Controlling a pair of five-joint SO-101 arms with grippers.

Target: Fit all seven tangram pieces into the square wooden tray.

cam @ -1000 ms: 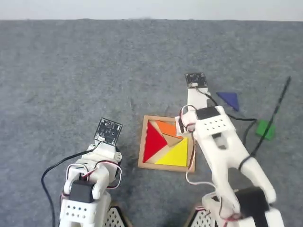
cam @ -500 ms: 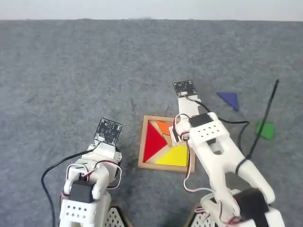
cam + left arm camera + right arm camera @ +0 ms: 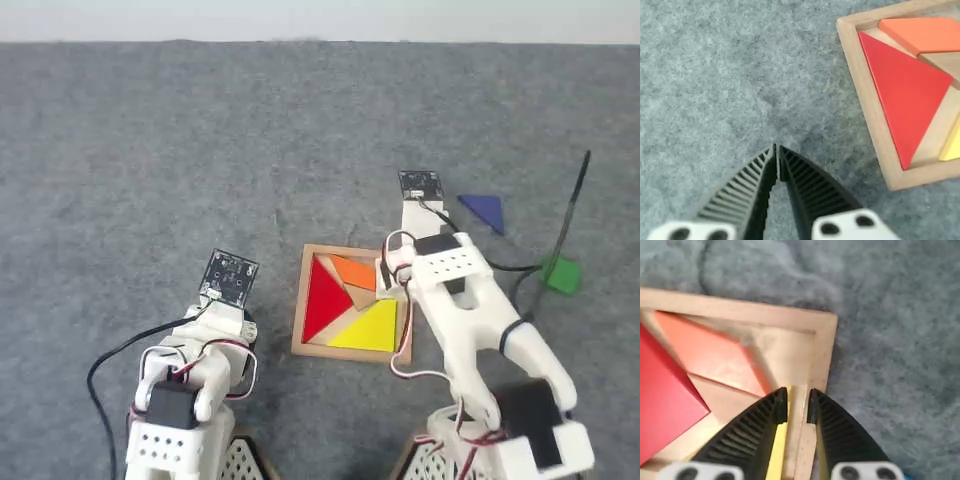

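Note:
The square wooden tray (image 3: 301, 300) lies between the arms and holds a red triangle (image 3: 323, 298), an orange piece (image 3: 352, 269) and a yellow triangle (image 3: 373, 326). A blue triangle (image 3: 485, 210) and a green piece (image 3: 562, 275) lie on the cloth to its right. The right arm (image 3: 450, 265) hangs over the tray's right rim. In the right wrist view, my right gripper (image 3: 797, 395) is narrowly open, astride the tray rim (image 3: 824, 350), beside the yellow triangle's edge (image 3: 779, 442). My left gripper (image 3: 776, 149) is shut above bare cloth, left of the tray (image 3: 862, 95).
Grey cloth covers the whole table. The left arm (image 3: 205, 350) sits near the front left edge. A black cable (image 3: 560, 235) runs from the right arm past the green piece. Bare wood shows in the tray's right corner (image 3: 785, 347).
The right arm swung left over the tray, then came back right to the tray's right rim. The left arm and the loose pieces have stayed put.

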